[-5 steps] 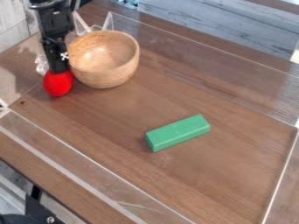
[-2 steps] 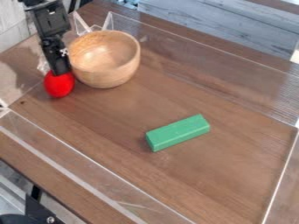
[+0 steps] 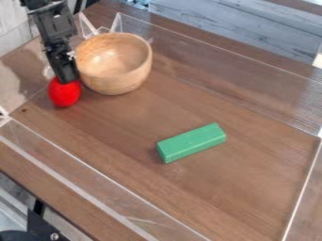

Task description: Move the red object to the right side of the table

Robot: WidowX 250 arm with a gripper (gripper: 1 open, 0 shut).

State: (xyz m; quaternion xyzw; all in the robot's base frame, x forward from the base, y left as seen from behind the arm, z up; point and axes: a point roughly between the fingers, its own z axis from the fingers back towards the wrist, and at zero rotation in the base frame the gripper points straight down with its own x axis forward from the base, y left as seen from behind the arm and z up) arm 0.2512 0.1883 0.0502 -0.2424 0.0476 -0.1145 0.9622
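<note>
The red object [image 3: 64, 92] sits on the worktop [image 3: 239, 94] at the far left, just beside the wooden bowl [image 3: 111, 62], which puts it on the wrong side for our task. The gripper [image 3: 60, 72] hangs directly over it, tips at its top. Compared with a second ago, we see the gripper slightly lowered and tilted, while the red object has barely shifted. We cannot tell from this view whether the jaws are closed on it or parted. We judge the carry rightward has not begun. The green block [image 3: 191, 142] lies well apart, toward the right. We can read no writing anywhere.
</note>
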